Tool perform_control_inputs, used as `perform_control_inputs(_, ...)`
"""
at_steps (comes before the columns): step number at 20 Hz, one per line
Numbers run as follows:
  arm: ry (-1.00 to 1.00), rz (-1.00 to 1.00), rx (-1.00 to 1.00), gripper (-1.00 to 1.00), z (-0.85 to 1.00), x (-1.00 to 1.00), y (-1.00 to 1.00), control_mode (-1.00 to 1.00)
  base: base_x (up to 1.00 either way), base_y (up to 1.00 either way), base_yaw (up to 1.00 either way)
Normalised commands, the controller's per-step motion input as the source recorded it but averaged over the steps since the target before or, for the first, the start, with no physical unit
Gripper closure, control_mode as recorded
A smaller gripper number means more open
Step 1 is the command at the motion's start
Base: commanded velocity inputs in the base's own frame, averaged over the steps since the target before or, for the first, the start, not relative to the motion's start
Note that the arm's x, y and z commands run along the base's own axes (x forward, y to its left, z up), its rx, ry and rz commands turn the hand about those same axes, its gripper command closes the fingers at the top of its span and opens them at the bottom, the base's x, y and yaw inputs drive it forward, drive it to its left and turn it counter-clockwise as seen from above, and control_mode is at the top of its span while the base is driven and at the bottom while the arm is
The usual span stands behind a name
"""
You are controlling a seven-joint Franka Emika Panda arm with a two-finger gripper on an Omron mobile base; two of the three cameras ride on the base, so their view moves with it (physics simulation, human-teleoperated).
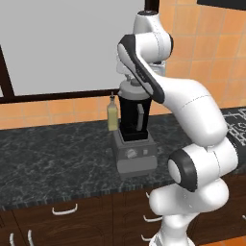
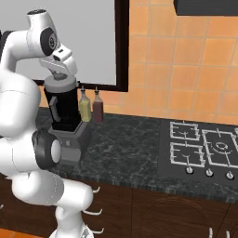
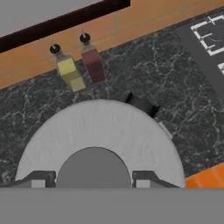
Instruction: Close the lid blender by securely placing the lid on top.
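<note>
Gripper (image 3: 93,183) of the white arm is closing narrowly on the darker grey knob in the middle of the small round light-grey lid (image 3: 105,131), as the hand view is showing the two finger tips (image 3: 39,180) standing on both sides of that knob. In the left base view the lid (image 1: 132,90) is sitting at the top of the tall black blender jar with the boxy grey base (image 1: 135,139), which is standing near the middle of the dark marbled bench (image 1: 57,153), towards its front edge. I cannot tell whether the lid is fully seated or is resting just above the rim.

I am judging that the lid is a light, stiff plastic part, smooth and maybe a little slippery, so the knob is the best place for holding it; the flat disc is too wide for the fingers. The blender looks heavy enough at the base for not tipping, but a sideways push on the tall jar could be moving it.

Behind the blender, at the back edge of the bench, a slim yellowish bottle (image 3: 70,73) and a dark red bottle (image 3: 92,64) are standing just beside each other. A black gas hob (image 2: 204,151) is lying towards the right end of the bench.

No brand, label or readable writing is showing on any thing; the round dials on the base are too small for reading.
</note>
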Motion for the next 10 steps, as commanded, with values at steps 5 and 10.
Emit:
perform_control_inputs(5, 0.00, 0.00, -0.01, 1.00, -0.56, -0.25, 0.00, -1.00, 0.00, 0.00, 0.00)
perform_control_inputs(10, -0.02, 0.00, 0.00, 1.00, -0.62, -0.36, -0.03, -1.00, 0.00, 0.00, 0.00)
